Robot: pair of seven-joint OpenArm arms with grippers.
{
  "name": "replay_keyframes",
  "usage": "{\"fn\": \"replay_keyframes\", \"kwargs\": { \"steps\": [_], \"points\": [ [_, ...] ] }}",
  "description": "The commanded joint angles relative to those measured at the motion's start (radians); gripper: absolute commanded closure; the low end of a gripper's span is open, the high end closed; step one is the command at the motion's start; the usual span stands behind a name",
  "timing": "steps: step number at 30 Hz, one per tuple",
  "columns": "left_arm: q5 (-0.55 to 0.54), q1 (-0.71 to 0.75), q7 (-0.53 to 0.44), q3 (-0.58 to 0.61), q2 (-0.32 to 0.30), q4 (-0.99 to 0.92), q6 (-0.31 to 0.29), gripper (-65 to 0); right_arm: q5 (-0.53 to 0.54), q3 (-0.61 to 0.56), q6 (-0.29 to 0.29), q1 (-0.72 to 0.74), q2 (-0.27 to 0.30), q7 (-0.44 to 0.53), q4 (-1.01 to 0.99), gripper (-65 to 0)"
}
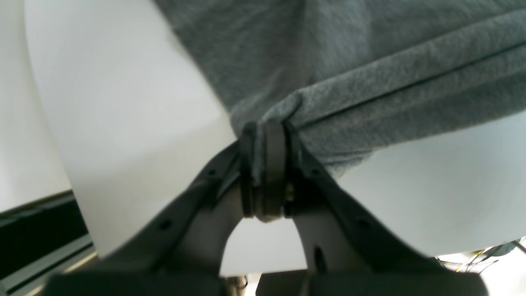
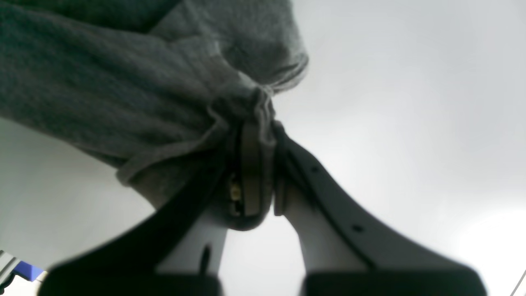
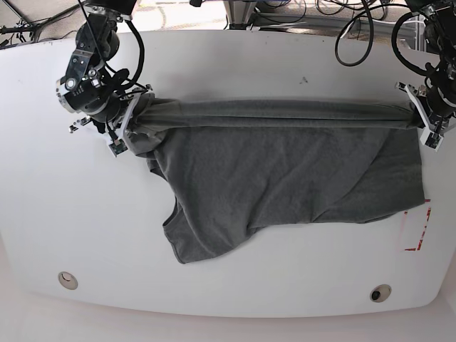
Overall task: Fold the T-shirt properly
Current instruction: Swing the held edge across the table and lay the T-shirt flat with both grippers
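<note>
**Overhead: grey tee stretched between two arms**

Overhead, we see a white table (image 3: 235,57) filling nearly the whole base view, w/ cables and rig parts along its far edge. On it lies the T-shirt (image 3: 285,178), dark heather grey, plain, spread across the middle and right of the table. Its top edge is pulled into a taut, bunched band running straight from one arm to the other; the rest of the cloth hangs down from that band onto the tabletop, w/ a sleeve or corner trailing toward the near-left.

Next, the arms. Right gripper (image 3: 127,117) sits at the view's left end of the band; left gripper (image 3: 425,120) at the view's right end, near the table edge.

Close up, in the left wrist view, we see the left gripper (image 1: 265,135) w/ jaws pressed together, pinching a gathered fold of the grey knit. In the right wrist view, the right gripper (image 2: 254,123) does likewise: jaws pinched tight on a wad of the cloth.

Smallest: red tape marks (image 3: 420,228) near the tee's right corner, and two small round fittings near the table's front edge.
</note>
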Motion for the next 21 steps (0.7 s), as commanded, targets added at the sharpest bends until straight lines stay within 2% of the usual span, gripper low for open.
{"fn": "replay_keyframes", "kwargs": {
  "steps": [1,8,16,21],
  "points": [
    [0.101,0.012,0.006,-0.017,-0.031,0.012,0.014,0.0,-0.04,0.009,-0.008,-0.035,0.006,0.006,0.017,-0.6],
    [0.218,0.018,-0.018,-0.015,-0.034,0.011,0.014,0.0,-0.04,0.009,-0.008,-0.123,-0.005,0.05,0.016,-0.6],
    [0.363,0.015,-0.051,-0.015,-0.034,-0.046,0.014,0.0,-0.038,0.009,-0.008,-0.199,-0.024,0.059,0.014,-0.6],
    [0.397,0.016,-0.051,-0.015,-0.034,-0.075,0.014,0.0,-0.032,0.009,-0.008,-0.219,-0.025,0.059,0.007,-0.8]
  ]
}}
